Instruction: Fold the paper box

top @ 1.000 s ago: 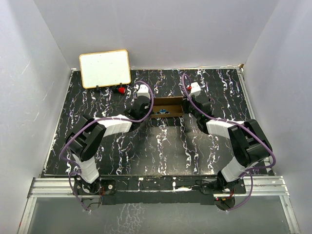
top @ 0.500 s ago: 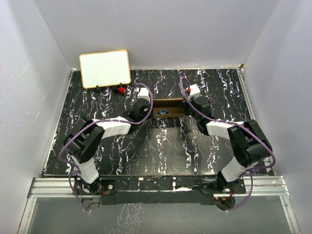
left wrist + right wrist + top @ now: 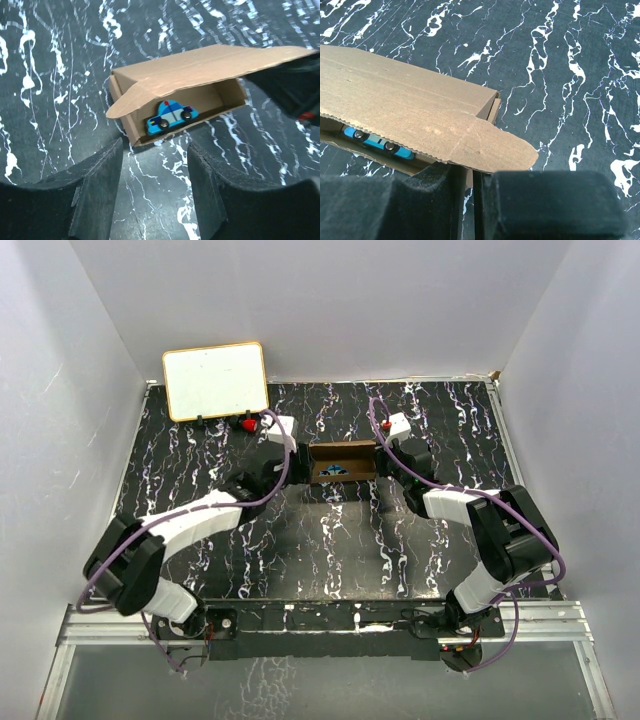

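Top external view: paper box (image 3: 343, 461) sits far-centre on table (image 3: 330, 540), lid ajar over toy car (image 3: 171, 115); right claw (image 3: 472, 172) pinches its right end, prob. to steady it, while left claw (image 3: 155, 147) hangs open and empty just left.

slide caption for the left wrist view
Open left gripper faces the paper box, a blue toy police car under its half-closed lid.

matt brown cardboard paper box (image 3: 200, 67) on smooth black marbled table (image 3: 50, 75).
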Action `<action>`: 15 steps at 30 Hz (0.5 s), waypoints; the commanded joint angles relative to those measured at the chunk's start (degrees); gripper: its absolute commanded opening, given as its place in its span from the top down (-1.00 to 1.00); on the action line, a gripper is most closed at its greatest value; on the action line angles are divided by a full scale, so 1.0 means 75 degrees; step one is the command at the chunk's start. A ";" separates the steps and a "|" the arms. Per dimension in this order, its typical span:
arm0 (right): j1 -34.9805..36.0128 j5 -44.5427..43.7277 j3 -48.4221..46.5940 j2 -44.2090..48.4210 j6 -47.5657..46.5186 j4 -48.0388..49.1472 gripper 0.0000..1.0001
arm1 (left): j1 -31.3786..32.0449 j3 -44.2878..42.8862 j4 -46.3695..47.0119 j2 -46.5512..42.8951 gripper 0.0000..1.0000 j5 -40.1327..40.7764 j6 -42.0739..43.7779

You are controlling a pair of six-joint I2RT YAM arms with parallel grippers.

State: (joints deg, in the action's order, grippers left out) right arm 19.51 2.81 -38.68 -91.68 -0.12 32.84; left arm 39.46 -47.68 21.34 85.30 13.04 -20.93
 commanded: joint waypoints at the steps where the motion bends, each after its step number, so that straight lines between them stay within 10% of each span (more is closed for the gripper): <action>1: 0.0047 -0.0049 0.0012 0.0246 -0.0068 0.0552 0.71 | -0.0241 -0.0155 -0.0475 -0.1271 -0.07 -0.1009 0.0713; 8: 0.0047 -0.0072 0.0021 0.0270 -0.0073 0.0549 0.71 | -0.1921 -0.1085 -0.0484 -0.1316 -0.04 -0.3413 -0.0334; 15: 0.0047 -0.0044 0.0017 0.0229 -0.0068 0.0540 0.71 | -0.2233 -0.2894 -0.0877 0.0885 0.41 -0.4756 -0.0706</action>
State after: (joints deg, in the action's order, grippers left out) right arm 19.51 2.74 -38.65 -91.68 -0.12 32.84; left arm 22.83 -63.07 17.72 84.25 -12.78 -23.88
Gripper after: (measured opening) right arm 0.144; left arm 0.328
